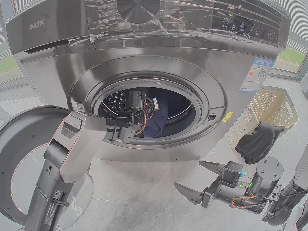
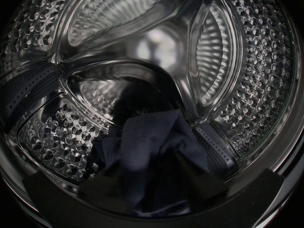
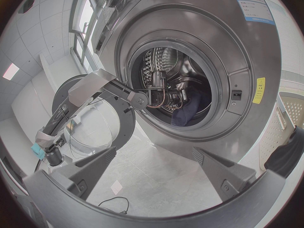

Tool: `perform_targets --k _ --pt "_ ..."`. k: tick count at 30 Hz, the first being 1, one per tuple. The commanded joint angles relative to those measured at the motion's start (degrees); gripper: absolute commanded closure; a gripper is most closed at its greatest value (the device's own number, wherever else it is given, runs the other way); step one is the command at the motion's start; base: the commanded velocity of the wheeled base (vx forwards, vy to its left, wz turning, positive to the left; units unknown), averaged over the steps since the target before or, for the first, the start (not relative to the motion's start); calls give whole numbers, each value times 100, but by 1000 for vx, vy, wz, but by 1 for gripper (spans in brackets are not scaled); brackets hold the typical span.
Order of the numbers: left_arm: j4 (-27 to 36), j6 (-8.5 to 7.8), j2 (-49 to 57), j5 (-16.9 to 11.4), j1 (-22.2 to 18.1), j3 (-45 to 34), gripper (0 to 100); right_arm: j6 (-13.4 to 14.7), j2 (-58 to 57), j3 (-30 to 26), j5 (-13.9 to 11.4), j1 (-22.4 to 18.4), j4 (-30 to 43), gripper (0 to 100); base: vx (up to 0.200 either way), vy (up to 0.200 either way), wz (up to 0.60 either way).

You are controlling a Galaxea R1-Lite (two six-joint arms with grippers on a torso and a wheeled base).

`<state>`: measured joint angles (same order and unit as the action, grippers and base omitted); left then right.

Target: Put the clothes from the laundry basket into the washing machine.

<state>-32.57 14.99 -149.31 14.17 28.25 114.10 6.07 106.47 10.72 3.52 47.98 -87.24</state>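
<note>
Standing open at 8 o'clock is the door (image 1: 19,151) of the washing machine (image 1: 199,68). At the centre the left hand (image 1: 153,105) sits inside the drum (image 2: 253,64), close against a dark blue garment (image 2: 152,149) low at the drum's front; I cannot tell whether that hand is wide, narrow or holding the cloth. At 5 o'clock the right hand (image 1: 188,174) hangs over the floor, spread wide and holding nothing, and at 3 o'clock a black garment (image 1: 256,141) drapes over the near rim of the laundry basket (image 1: 276,106).

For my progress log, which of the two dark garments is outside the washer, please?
The black garment draped over the laundry basket; the navy garment lies inside the drum.
</note>
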Motion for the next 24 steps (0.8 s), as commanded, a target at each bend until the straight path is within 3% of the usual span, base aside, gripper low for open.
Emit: perform_targets --k 1,9,23,24 --pt "427 30 543 -2 120 -679 0 -1 5 -8 -1 1 -4 0 0 0 0" --pt "1306 -32 1545 -125 498 -2191 0 -1 14 1 -1 9 -4 0 0 0 0" --pt "1376 -199 1317 -204 480 -2744 0 -1 31 1 -1 9 -4 0 0 0 0" --pt "1341 -199 1273 -204 480 -2727 100 -1 31 1 -1 9 -4 0 0 0 0"
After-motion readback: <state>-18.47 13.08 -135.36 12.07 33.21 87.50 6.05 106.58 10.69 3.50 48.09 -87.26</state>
